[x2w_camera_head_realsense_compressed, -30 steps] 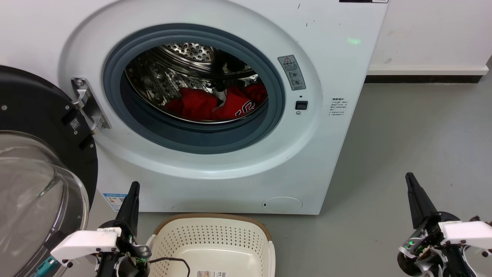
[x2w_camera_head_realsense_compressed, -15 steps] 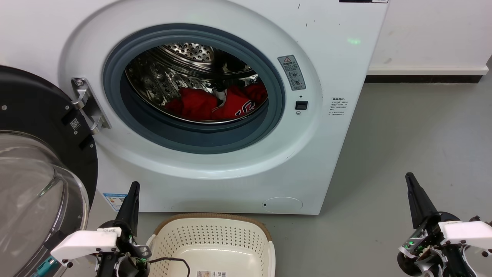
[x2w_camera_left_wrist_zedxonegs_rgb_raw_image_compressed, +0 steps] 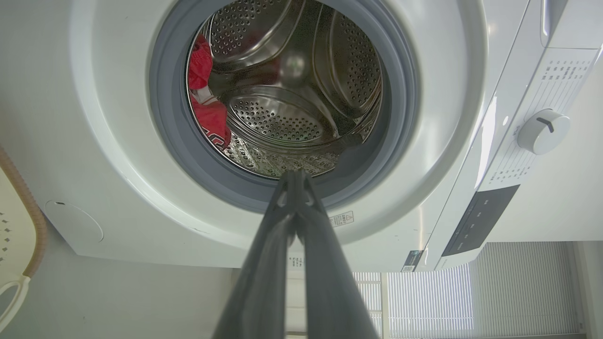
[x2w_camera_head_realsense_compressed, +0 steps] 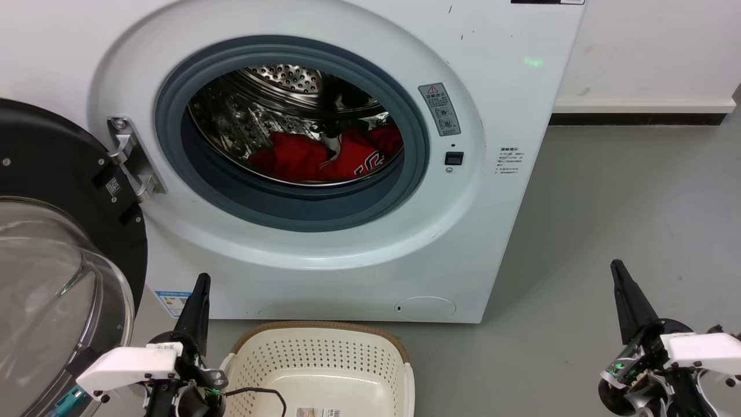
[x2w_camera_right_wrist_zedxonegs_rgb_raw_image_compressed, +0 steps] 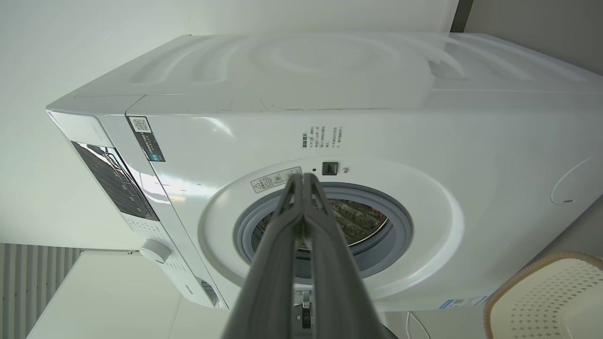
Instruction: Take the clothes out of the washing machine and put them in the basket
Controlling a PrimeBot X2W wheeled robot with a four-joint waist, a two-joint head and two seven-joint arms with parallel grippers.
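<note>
Low inside the washing machine (x2w_camera_head_realsense_compressed: 492,87), the clothes (x2w_camera_head_realsense_compressed: 307,159) lie untouched. Nothing has shifted: left gripper (x2w_camera_head_realsense_compressed: 201,284) and right gripper (x2w_camera_head_realsense_compressed: 617,269) wait below its porthole (x2w_camera_head_realsense_compressed: 173,116), fingers pressed together, empty, and the basket (x2w_camera_head_realsense_compressed: 318,326) at its foot holds no garment, so unloading has yet to start.

Warning label (x2w_camera_head_realsense_compressed: 440,109) with a red triangle sign sits on the washing machine (x2w_camera_head_realsense_compressed: 521,87) front, right of the porthole (x2w_camera_head_realsense_compressed: 169,136); the small print block (x2w_camera_head_realsense_compressed: 509,160) beside it is too fine to read. QR code sticker (x2w_camera_head_realsense_compressed: 113,186) on the black door frame (x2w_camera_head_realsense_compressed: 46,150), partial black-and-white lettering (x2w_camera_head_realsense_compressed: 373,168) on the red clothes (x2w_camera_head_realsense_compressed: 295,159), not legible, and a barcode label (x2w_camera_head_realsense_compressed: 319,412) on the basket (x2w_camera_head_realsense_compressed: 324,325) floor.
</note>
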